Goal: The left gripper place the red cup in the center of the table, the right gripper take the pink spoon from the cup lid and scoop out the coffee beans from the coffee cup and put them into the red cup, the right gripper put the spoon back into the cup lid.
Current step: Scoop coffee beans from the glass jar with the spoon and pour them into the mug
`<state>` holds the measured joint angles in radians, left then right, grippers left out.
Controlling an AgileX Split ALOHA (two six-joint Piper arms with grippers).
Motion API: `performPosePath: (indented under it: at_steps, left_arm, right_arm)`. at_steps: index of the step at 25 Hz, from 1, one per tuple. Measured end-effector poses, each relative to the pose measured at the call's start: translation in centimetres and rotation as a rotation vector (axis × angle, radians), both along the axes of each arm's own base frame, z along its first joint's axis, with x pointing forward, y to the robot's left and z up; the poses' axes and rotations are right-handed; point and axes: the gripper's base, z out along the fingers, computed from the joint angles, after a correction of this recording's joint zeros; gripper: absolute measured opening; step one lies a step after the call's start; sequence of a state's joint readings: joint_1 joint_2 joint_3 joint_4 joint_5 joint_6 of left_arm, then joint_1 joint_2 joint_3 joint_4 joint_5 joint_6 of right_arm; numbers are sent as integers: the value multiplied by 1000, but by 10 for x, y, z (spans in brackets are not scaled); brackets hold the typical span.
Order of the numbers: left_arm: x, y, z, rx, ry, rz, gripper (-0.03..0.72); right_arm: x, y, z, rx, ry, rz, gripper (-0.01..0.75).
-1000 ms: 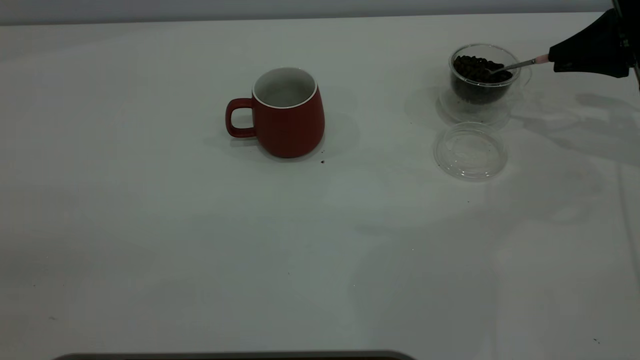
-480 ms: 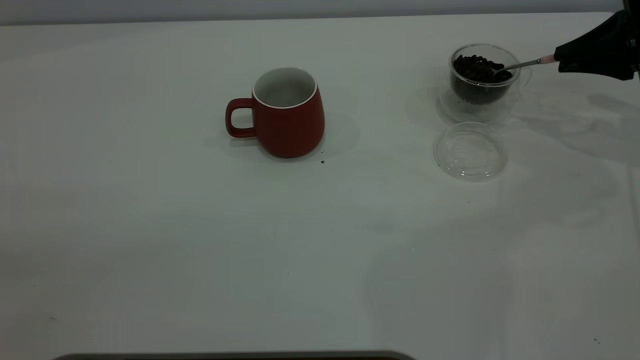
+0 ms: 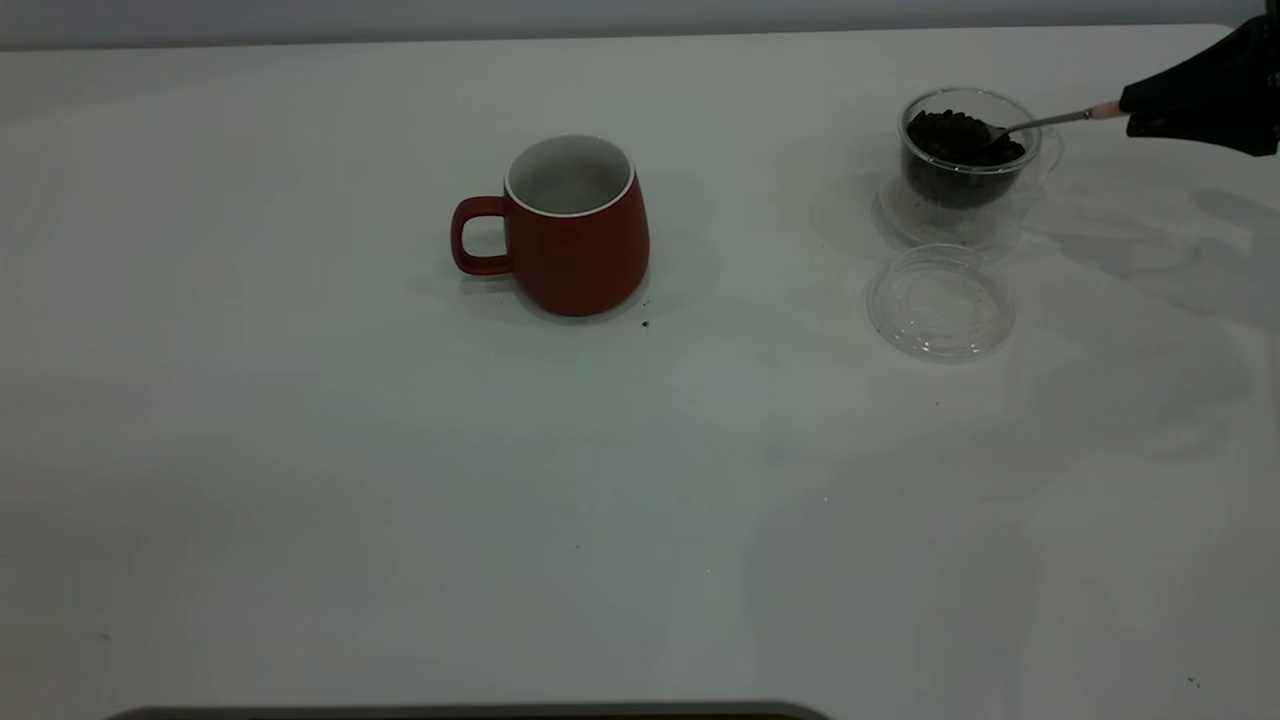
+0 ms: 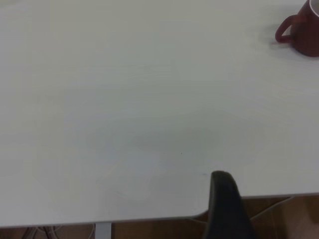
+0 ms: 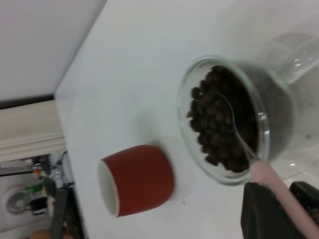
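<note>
We see a white desk point(image 3: 400, 480) from a camera on the rig's own side. A red cup point(image 3: 572, 225) stands upright near the middle of the desk, its handle pointing toward nine o'clock, its white inside bare as far as we can see. Well apart from it, toward three o'clock, stands a clear glass coffee cup point(image 3: 965, 165) holding dark coffee beans point(image 3: 955, 138). Just beside that glass, at its six o'clock, a clear cup lid point(image 3: 941, 302) lies flat on the desk.

The right claw point(image 3: 1135, 110) reaches in from the edge at three o'clock and is clenched on the pink handle of a spoon point(image 3: 1050, 121). The metal stem slants down over the glass rim, and the bowl sits among the beans. In the right wrist view we see the spoon point(image 5: 239, 137) lying across the beans point(image 5: 219, 124), with the red cup point(image 5: 137, 179) farther off.

The left wrist view shows one dark finger of the left claw point(image 4: 227, 204) over the desk edge, far from the red cup point(image 4: 301, 32); that claw is released.
</note>
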<state>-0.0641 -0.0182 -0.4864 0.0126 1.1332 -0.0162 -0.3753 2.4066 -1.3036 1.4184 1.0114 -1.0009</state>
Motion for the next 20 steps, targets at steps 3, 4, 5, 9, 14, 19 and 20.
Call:
performPosePath:
  at_steps: [3, 4, 5, 9, 14, 19, 20]
  left_arm:
    - [0, 0, 0, 0, 0, 0, 505]
    - [0, 0, 0, 0, 0, 0, 505]
    - [0, 0, 0, 0, 0, 0, 505]
    - [0, 0, 0, 0, 0, 0, 505]
    - [0, 0, 0, 1, 0, -1, 505]
    - [0, 0, 0, 1, 0, -1, 505]
    - [0, 0, 0, 1, 0, -1, 505]
  right_arm:
    - [0, -2, 2, 26, -7, -8, 100]
    - [-1, -4, 2, 28, -7, -11, 100]
    - [-1, -6, 2, 29, -7, -15, 100]
    - [-5, -16, 3, 35, -8, -30, 100]
    - [-7, -20, 6, 75, -14, -22, 100]
    - [-8, -18, 8, 109, -23, -2, 100]
    - [-8, -18, 9, 113, -24, -6, 100]
